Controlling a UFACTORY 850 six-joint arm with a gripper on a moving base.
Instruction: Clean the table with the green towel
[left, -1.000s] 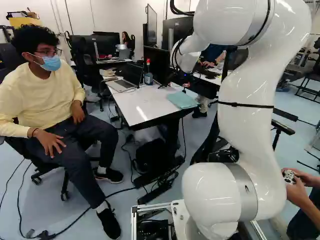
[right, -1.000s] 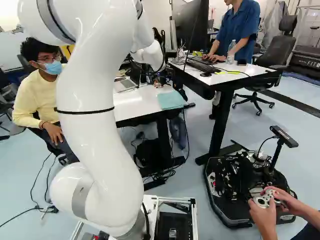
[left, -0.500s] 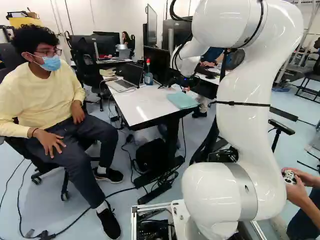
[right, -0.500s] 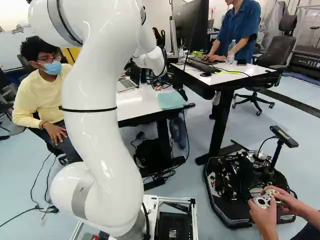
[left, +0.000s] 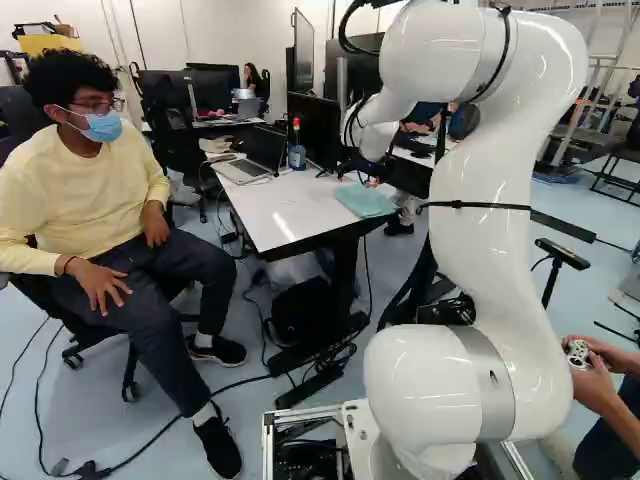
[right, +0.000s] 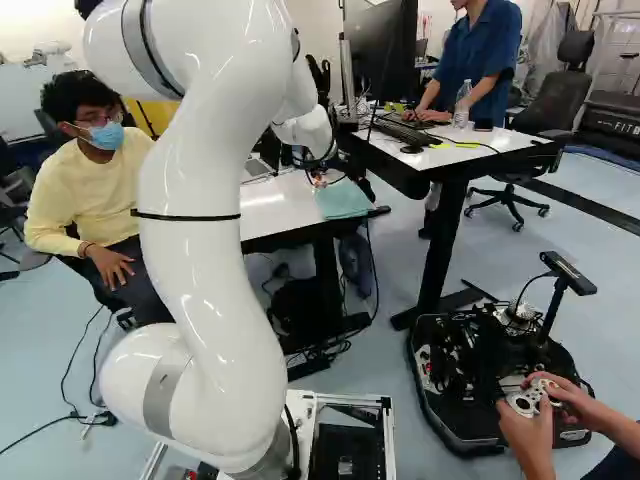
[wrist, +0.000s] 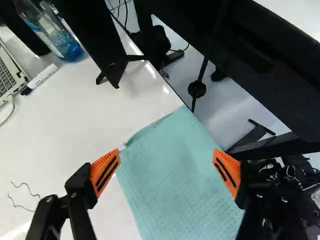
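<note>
Pincer check: the gripper (right: 320, 178) hangs over the near right corner area of the white table (left: 285, 215), released, its two orange pads (wrist: 105, 172) standing wide apart with nothing clasped. The green towel (wrist: 175, 180) lies on that corner, spread fairly flat, one border rucked up in a small fold. In the wrist view it fills most of the span between the fingers (whether either one touches the cloth, I cannot tell).

Obstacles on the tabletop: a monitor stand (wrist: 107, 45) on dark feet ahead of the gripper; a bottle (wrist: 65, 45) of blue liquid past it; an open laptop (left: 243, 170) with a marker (wrist: 42, 77) just beside it. Thin curled wires (wrist: 22, 195) lie on the white surface, apart from the towel.

Surroundings: a second desk (right: 480, 150) stands close to the towel's side of the table, bearing a large monitor (right: 380, 50) and a keyboard (right: 405, 132). Under the table, on the floor: a dark bag (left: 300, 310) and tangled cables (left: 330, 365).
</note>
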